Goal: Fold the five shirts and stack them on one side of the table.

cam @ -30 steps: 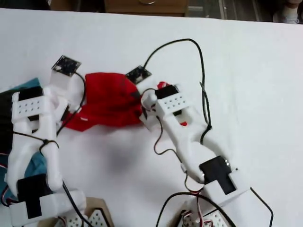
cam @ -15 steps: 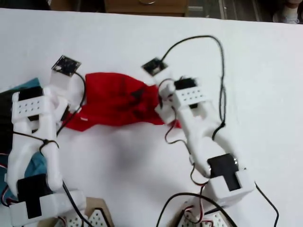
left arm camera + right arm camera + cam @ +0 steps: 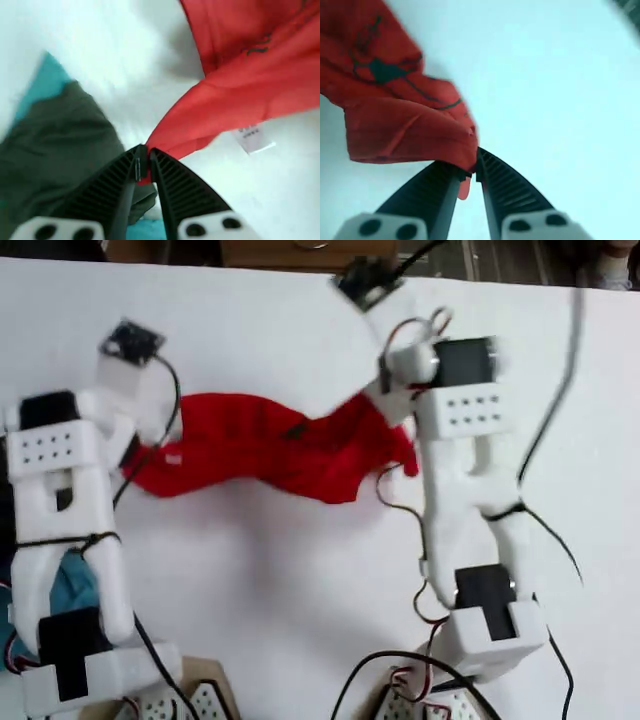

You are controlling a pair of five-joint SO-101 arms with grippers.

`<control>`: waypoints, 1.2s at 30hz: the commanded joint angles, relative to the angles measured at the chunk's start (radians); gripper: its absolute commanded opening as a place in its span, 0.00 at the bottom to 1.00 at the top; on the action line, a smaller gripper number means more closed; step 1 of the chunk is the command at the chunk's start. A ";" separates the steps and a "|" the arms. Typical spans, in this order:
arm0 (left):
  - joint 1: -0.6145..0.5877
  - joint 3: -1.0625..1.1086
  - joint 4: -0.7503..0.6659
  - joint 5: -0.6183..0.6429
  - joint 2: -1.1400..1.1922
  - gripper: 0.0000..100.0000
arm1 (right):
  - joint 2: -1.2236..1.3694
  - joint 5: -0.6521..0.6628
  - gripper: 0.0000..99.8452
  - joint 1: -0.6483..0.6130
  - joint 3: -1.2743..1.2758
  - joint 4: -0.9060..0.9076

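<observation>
A red shirt [image 3: 270, 450] hangs stretched between both arms over the white table. My left gripper [image 3: 144, 159] is shut on one corner of the red shirt [image 3: 235, 90], near its white label [image 3: 254, 140]. In the high view that gripper [image 3: 135, 445] holds the shirt's left end. My right gripper [image 3: 470, 167] is shut on the opposite corner of the red shirt [image 3: 395, 120], which carries a dark print. From above, the right gripper [image 3: 385, 405] holds the shirt's right end, toward the table's far edge.
A dark grey shirt [image 3: 55, 145] lies on a teal shirt [image 3: 45, 82] at the table's left side, beneath my left arm [image 3: 60, 510]. The same teal shirt [image 3: 75, 585] peeks out beside that arm. Black cables [image 3: 545, 410] trail from the right arm.
The right arm has swung right and toward the far edge, pulling the red shirt out from a bunched heap into a long stretched band. The left arm has lifted slightly, keeping its hold.
</observation>
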 commanded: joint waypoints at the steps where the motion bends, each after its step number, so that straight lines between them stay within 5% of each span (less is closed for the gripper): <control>1: 0.011 -0.348 0.173 0.012 -0.009 0.02 | -0.013 0.028 0.02 0.064 -0.215 0.025; 5: 0.011 -0.627 0.328 0.015 -0.009 0.02 | -0.022 0.028 0.02 0.107 -0.416 0.091; 9: -0.003 -0.762 0.339 0.015 -0.037 0.02 | -0.097 0.028 0.02 0.110 -0.540 0.117; 21: 0.021 -0.769 0.284 0.011 -0.430 0.02 | -0.463 0.028 0.02 0.208 -0.559 0.127; 36: 0.023 -0.769 0.273 0.017 -0.557 0.02 | -0.657 0.029 0.02 0.280 -0.562 0.125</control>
